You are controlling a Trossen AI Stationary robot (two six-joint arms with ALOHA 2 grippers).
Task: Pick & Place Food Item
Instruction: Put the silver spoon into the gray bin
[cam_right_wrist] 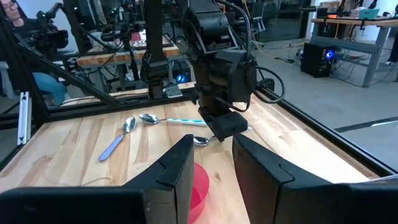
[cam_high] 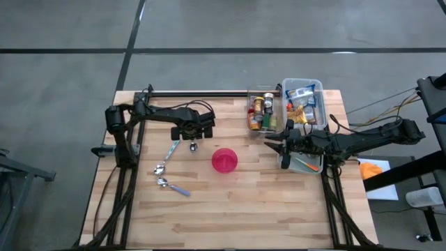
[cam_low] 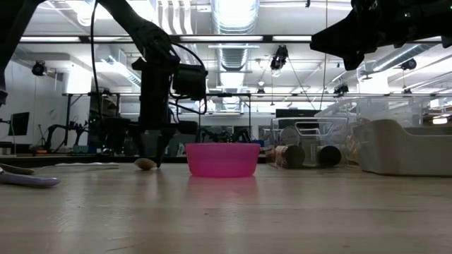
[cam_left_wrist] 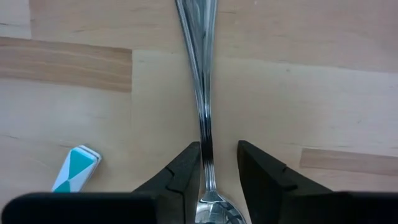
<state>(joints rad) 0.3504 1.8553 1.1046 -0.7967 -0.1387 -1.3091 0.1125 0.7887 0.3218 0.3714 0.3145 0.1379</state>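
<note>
A silver spoon (cam_left_wrist: 205, 93) lies flat on the wooden table, left of the pink bowl (cam_high: 224, 160). My left gripper (cam_left_wrist: 219, 149) points straight down over it, open by a narrow gap. Its two fingers stand on either side of the spoon's neck, just above the spoon's bowl (cam_left_wrist: 214, 210). In the low view the fingertips (cam_low: 159, 159) reach almost to the table top. My right gripper (cam_right_wrist: 211, 146) hangs level and open right of the pink bowl (cam_right_wrist: 200, 183), with nothing between its fingers. Food packets lie in a clear bin (cam_high: 305, 103) at the far right. My left gripper stands astride the spoon's neck (cam_left_wrist: 208, 152), fingers pointing down and lying across the spoon. One finger (cam_left_wrist: 186, 177) is right beside the neck, and I cannot tell whether it touches. The other finger (cam_left_wrist: 261, 177) stands clear. The spoon lies flat on the table.
Two more spoons lie toward the table's left: one with a teal-and-white handle (cam_high: 168, 155), one with a blue handle (cam_high: 174, 187). A clear bin of cans and jars (cam_high: 263, 111) stands beside the food bin at the far right. Bare wood lies toward the near edge.
</note>
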